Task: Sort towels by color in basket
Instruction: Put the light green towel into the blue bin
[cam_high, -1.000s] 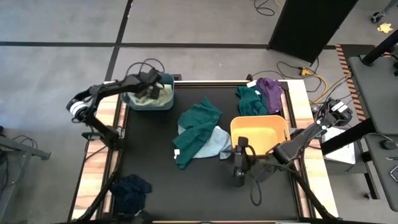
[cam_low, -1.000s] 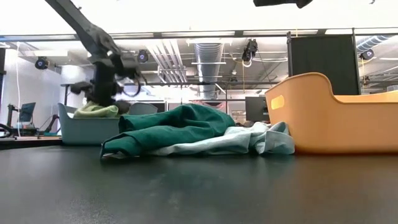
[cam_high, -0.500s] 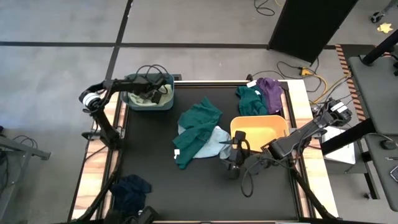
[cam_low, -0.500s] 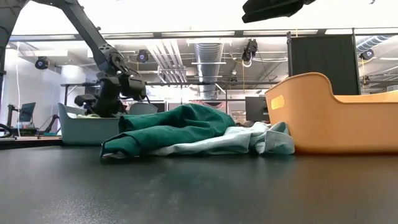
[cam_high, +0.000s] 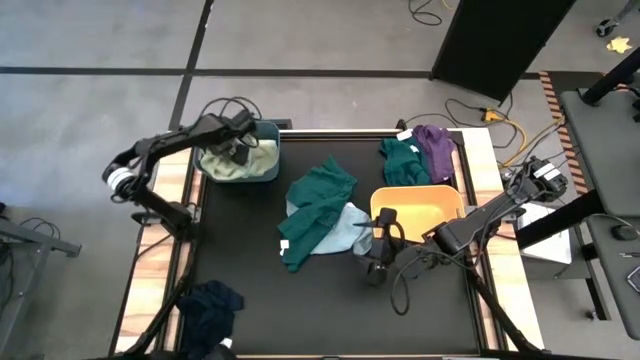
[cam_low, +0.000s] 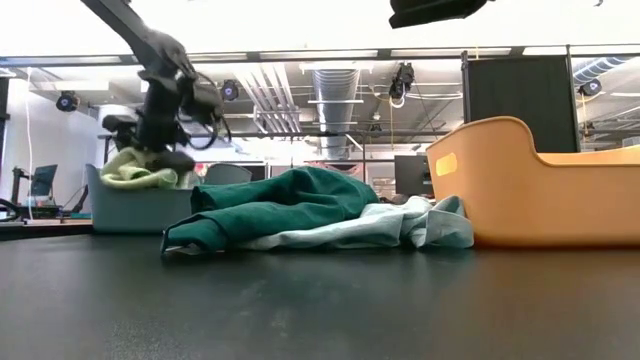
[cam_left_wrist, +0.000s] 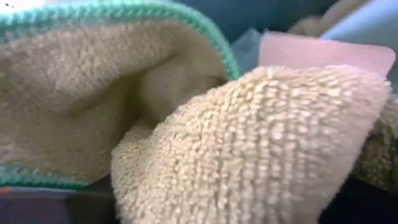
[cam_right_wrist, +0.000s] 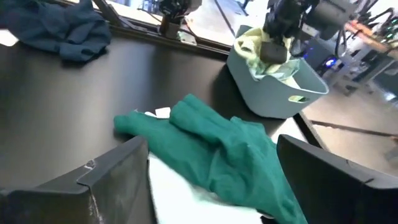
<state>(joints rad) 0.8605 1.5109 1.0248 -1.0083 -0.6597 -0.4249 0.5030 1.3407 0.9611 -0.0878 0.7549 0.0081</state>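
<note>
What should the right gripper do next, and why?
Probably lower the right gripper onto the light blue towel it hovers beside: its fingers stand open and empty, and that towel lies on the table, partly under the dark green towel.

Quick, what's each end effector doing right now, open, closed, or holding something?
Left end effector: over the pale green towel in the blue-grey basket; grip cannot be told.
Right end effector: open, holding nothing, beside the light blue towel.

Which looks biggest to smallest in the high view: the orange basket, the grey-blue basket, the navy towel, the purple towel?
1. orange basket
2. grey-blue basket
3. navy towel
4. purple towel
The navy towel and the grey-blue basket look close in size.
</note>
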